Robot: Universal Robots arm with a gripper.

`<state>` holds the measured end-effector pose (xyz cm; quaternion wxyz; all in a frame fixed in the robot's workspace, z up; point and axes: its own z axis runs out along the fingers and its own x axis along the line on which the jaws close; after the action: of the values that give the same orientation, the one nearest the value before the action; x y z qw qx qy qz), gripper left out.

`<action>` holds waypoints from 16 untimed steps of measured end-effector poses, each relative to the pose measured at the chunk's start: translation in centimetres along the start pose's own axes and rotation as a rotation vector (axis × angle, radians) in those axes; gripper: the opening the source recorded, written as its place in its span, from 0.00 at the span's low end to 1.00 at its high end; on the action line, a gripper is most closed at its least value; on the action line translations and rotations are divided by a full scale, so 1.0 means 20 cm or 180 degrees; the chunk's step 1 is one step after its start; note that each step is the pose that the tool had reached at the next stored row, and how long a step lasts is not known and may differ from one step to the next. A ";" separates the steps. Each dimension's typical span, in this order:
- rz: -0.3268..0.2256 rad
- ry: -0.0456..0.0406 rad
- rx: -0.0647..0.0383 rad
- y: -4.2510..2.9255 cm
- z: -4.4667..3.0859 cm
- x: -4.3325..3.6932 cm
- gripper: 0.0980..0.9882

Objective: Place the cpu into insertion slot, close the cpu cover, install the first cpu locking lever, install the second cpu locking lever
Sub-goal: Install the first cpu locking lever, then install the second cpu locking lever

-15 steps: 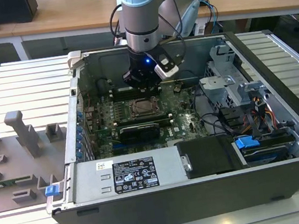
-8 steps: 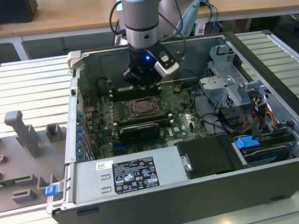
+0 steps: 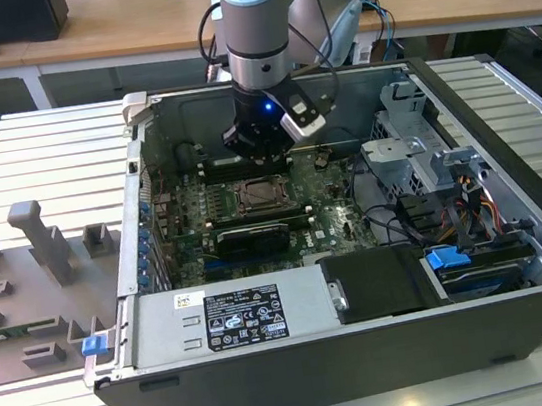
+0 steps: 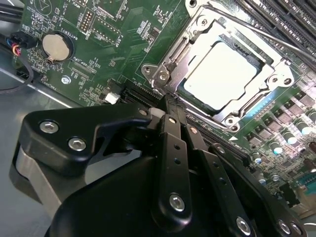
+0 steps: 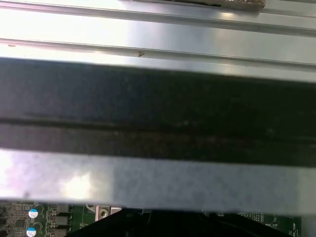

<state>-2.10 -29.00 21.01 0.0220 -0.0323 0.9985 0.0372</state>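
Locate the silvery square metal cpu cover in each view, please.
Exterior view: silvery square cpu cover in the middle of the green motherboard, just below the gripper.
Second wrist view: it frames the pale square cpu.
First wrist view: the green motherboard edge, the landmark all views share.

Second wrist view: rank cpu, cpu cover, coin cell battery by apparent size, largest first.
1. cpu cover, the closed metal frame around the chip.
2. cpu, seated inside the cover's window.
3. coin cell battery, clearly smallest, though it lies at a similar distance on the motherboard.
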 end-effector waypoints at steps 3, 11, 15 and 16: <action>0.0000 0.0000 0.0001 -0.005 -0.001 0.000 0.01; 0.0000 0.0000 0.0000 -0.024 -0.002 0.001 0.01; 0.0000 0.0001 0.0000 -0.039 -0.003 0.003 0.01; 0.0000 0.0000 0.0000 -0.042 -0.004 0.003 0.01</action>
<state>-2.10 -29.84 21.01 0.0220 -0.0324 0.9985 0.0371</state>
